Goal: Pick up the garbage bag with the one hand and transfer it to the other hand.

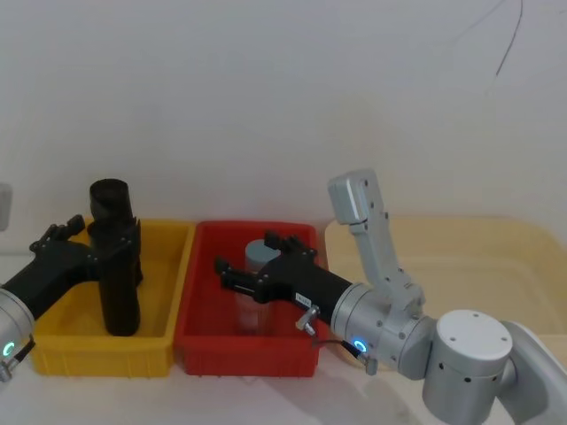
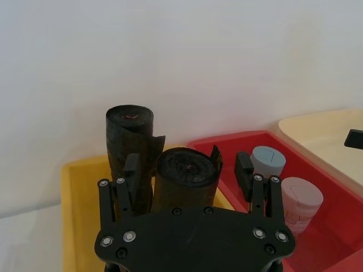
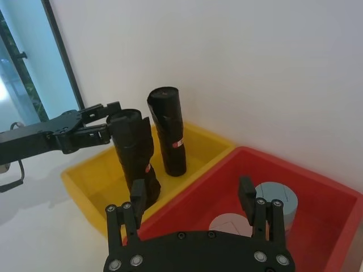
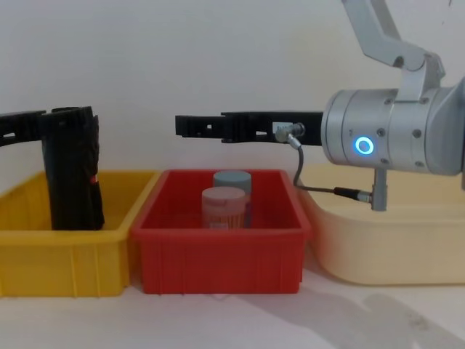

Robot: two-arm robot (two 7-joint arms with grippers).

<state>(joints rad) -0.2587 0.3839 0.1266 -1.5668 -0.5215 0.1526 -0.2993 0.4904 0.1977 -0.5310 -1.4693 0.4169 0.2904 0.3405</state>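
Two black rolls stand upright in the yellow bin [image 1: 97, 359]. The nearer one is the garbage bag [image 3: 135, 153], with a small red mark on its side. My left gripper [image 2: 188, 167], on the green-ringed arm, is open around its upper part, one finger on each side with a narrow gap. From the side the bag [image 4: 70, 171] rests on the bin floor. The second roll [image 3: 168, 127] stands just behind it and carries a red-and-white band. My right gripper [image 1: 248, 255], on the blue-ringed arm, hovers open above the red bin [image 1: 248, 359] and holds nothing.
Inside the red bin stand a jar with a grey-blue lid [image 4: 232, 178] and a jar with a pink lid [image 4: 224, 203], below the right gripper [image 4: 180, 125]. A cream tray [image 4: 385, 247] lies to the right. A white wall stands close behind the bins.
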